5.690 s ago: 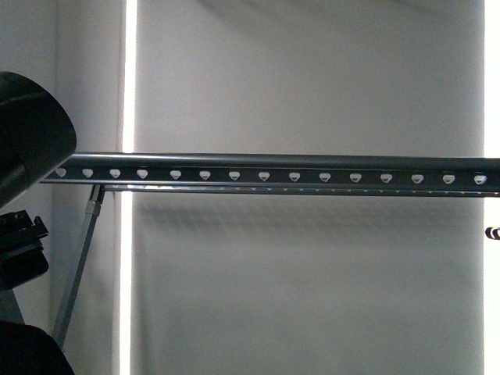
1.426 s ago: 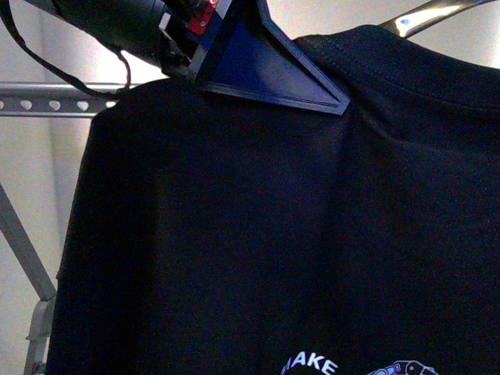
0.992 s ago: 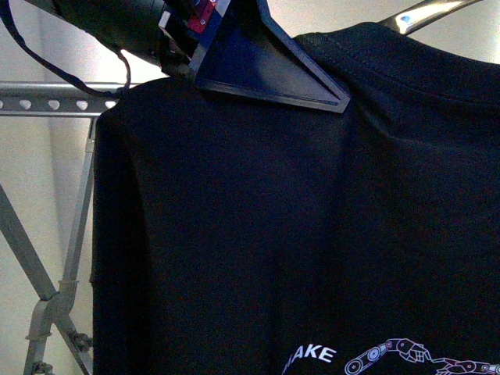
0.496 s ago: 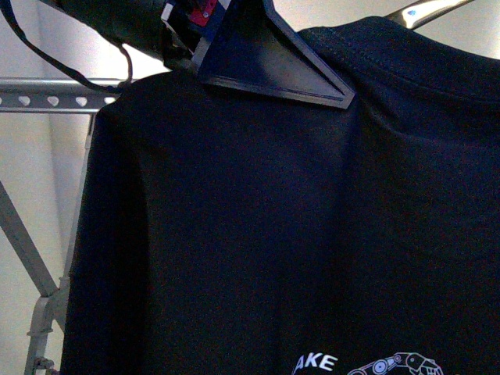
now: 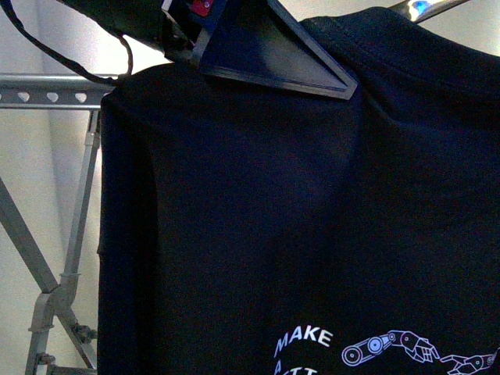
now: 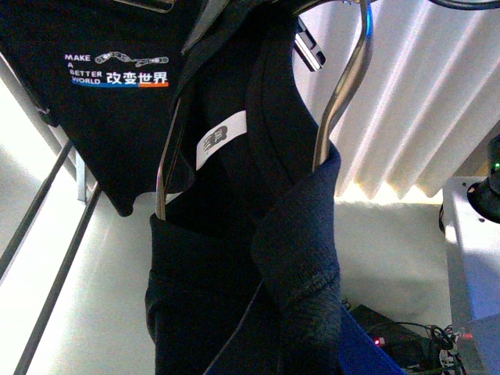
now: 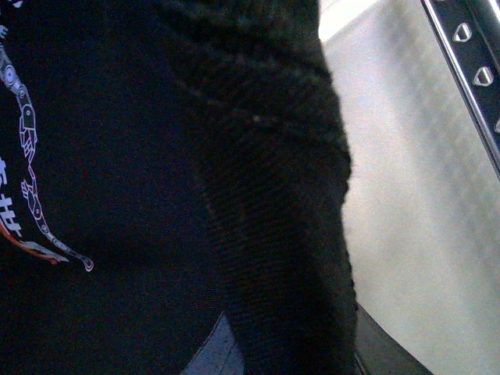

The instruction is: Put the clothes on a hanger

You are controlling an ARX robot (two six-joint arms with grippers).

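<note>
The black T-shirt (image 5: 258, 219) is filling nearly the whole front frame, print side facing us. Its white MAKE lettering (image 5: 305, 339) and the little robot-arm graphic (image 5: 414, 349) are showing along the bottom edge, right of centre.

At the top, left of centre, the left gripper (image 5: 324, 80) is sitting on the shirt's shoulder, with one dark blue triangular finger (image 5: 269, 55) lying across the cloth. The left wrist view is showing a thick fold bunched between blue finger parts, so those fingers are pinching the fabric. A thin black cable (image 5: 47, 48) is looping down at upper left.

The rack rail (image 5: 47, 90) is running in level from the left edge, high in the frame, heart-shaped holes showing, and passing behind the shoulder. Whether shirt and rail are touching, I can't tell. Its crossed grey legs (image 5: 55, 273) are standing at lower left.

A silver wire hanger (image 5: 426, 8) is poking out at the top right corner. In the left wrist view it is threading through the neck opening, beside a white label (image 6: 221, 139), with a pleated curtain (image 6: 437, 101) behind.

In the right wrist view, a ribbed fold is running down into the right gripper (image 7: 281, 359), whose fingers are squeezing it. The rail is lying beyond, apart from the cloth.
</note>
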